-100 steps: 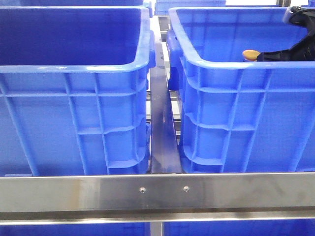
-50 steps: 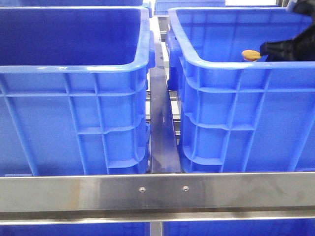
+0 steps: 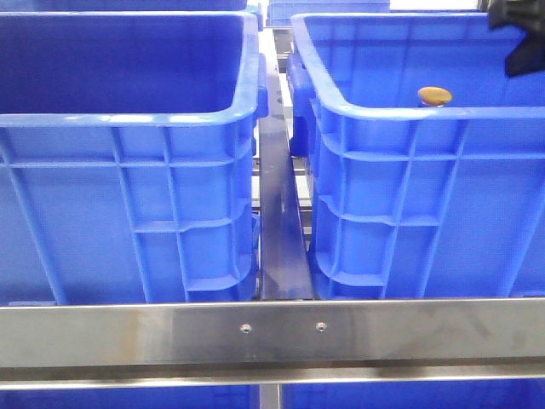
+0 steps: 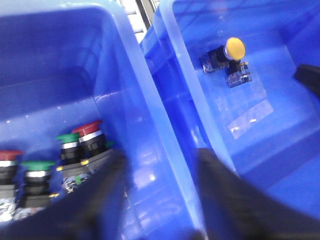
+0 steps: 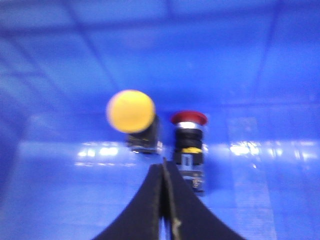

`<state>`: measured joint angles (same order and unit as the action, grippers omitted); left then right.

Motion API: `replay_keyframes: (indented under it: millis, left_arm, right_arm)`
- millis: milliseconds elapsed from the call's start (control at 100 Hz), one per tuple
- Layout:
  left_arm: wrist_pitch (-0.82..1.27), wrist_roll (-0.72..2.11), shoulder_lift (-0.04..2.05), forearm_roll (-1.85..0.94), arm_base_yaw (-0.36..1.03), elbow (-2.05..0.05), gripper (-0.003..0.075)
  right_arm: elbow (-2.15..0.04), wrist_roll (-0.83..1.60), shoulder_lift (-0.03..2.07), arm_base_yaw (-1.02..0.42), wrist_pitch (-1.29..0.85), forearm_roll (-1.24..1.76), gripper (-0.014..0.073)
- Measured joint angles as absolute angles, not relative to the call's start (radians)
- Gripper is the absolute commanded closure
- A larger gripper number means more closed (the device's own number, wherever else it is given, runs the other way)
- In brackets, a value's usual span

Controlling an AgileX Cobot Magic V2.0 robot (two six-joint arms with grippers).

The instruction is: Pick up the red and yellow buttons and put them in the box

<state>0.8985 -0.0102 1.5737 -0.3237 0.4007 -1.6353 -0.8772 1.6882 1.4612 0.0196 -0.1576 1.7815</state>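
A yellow button [image 5: 131, 111] and a red button [image 5: 189, 130] on a dark body stand side by side on the floor of the right blue box [image 3: 409, 111]. Just in front of them my right gripper [image 5: 164, 165] is shut, with nothing between its fingers. In the front view only the yellow button's cap [image 3: 434, 95] shows above the rim, and the right gripper [image 3: 519, 38] hangs at the top right corner. My left gripper [image 4: 161, 155] is open, straddling the walls between the two bins. From there the yellow button [image 4: 235, 48] lies far off.
The left blue bin [image 3: 128, 119] holds several more buttons with red caps [image 4: 87, 129] and green caps [image 4: 67, 137]. A steel rail [image 3: 272, 332] crosses the front. A narrow metal strip [image 3: 279, 221] runs between the bins.
My right gripper has risen up and to the right, away from the yellow button, which stays in the right box.
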Motion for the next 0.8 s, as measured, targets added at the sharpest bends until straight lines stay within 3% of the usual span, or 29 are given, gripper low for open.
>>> replay_keyframes:
  millis: [70, 800]
  left_arm:
    - [0.899, 0.005, 1.545, -0.301, 0.401, -1.607, 0.0743]
    - [0.610, 0.023, 0.993, -0.105, 0.401, -1.010, 0.0740]
  right_arm:
    - [-0.851, 1.688, 1.415, 0.020, -0.167, 1.781, 0.0662]
    - [-0.515, 1.696, 0.940, 0.020, -0.232, 1.781, 0.0662]
